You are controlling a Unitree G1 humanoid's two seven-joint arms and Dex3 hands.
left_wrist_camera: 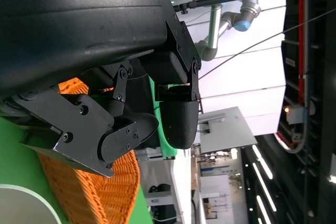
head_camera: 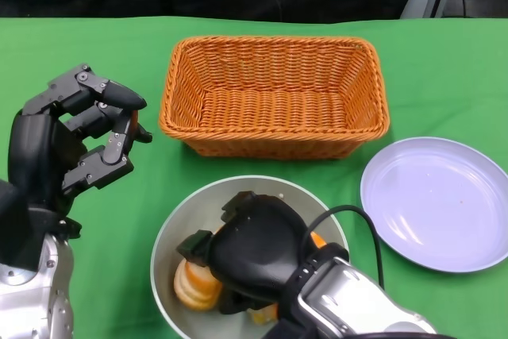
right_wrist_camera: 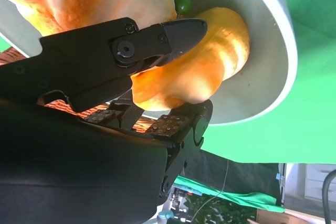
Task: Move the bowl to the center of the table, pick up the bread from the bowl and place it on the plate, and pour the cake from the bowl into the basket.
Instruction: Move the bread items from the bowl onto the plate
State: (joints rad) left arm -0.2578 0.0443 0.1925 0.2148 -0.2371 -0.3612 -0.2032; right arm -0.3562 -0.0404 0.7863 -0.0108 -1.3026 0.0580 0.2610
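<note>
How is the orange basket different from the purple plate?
The basket is orange, woven and rectangular; the plate is pale purple, smooth and round. The basket has tall sloping walls, while the plate is shallow with a low rim. The basket sits farther back on the table; the plate lies nearer, at the right. Both are empty and rest on the green cloth.

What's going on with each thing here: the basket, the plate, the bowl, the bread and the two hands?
Basket: upright, nothing visible inside.
Plate: bare, nothing on it.
Bowl: upright in front of the basket, food still inside.
Bread: in the bowl, between the right hand's fingers.
Right hand: reaching into the bowl, closing on the bread.
Left hand: raised beside the basket, fingers curled, holding nothing.
</note>
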